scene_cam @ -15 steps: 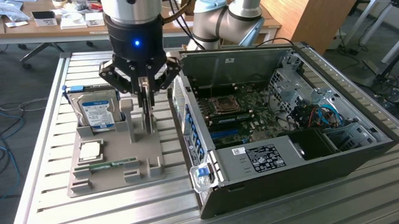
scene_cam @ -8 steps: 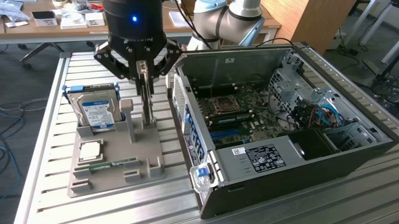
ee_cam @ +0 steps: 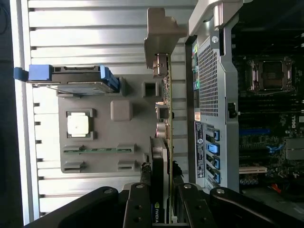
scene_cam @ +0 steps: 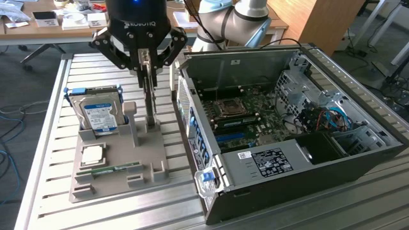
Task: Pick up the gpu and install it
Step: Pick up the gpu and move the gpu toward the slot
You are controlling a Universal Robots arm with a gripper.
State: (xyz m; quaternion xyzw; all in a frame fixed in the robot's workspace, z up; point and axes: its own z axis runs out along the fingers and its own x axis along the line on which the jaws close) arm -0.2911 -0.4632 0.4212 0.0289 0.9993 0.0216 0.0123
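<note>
— Between the grey holder tray (scene_cam: 143, 153) and the open computer case (scene_cam: 300, 182) the gap is slim. On the exterior view the case's perforated side wall stands just beside the card, at its three o'clock.
— And the gpu (scene_cam: 151, 98) itself?
— Standing on edge, thin as a blade from this angle, lower end down among the tray's upright posts. Seated or clear of the slot? Can't tell.
— Claw?
— The gripper (scene_cam: 146, 64) hangs straight down with its black linkages splayed and its tips pinched narrow onto the card's top edge. On the wrist view the fingers (ee_cam: 137, 206) flank the black shroud of the gpu (ee_cam: 158, 156), and the silver bracket sits at the far end.
— Open room?
— Free air at twelve o'clock above the tray. The case lies lid-off, its green motherboard (scene_cam: 252, 108) exposed and metal walls all round it. At nine o'clock of the card, the blue-railed hard drive (scene_cam: 96, 112) stands in its own cradle, apart from the card.
— Rest of the tray?
— A square silver processor (scene_cam: 93, 154) at six o'clock of the drive, and a narrow green memory stick (scene_cam: 115, 168) standing on edge at five o'clock of that. Everything rests on a ribbed aluminium table (scene_cam: 45, 191).
</note>
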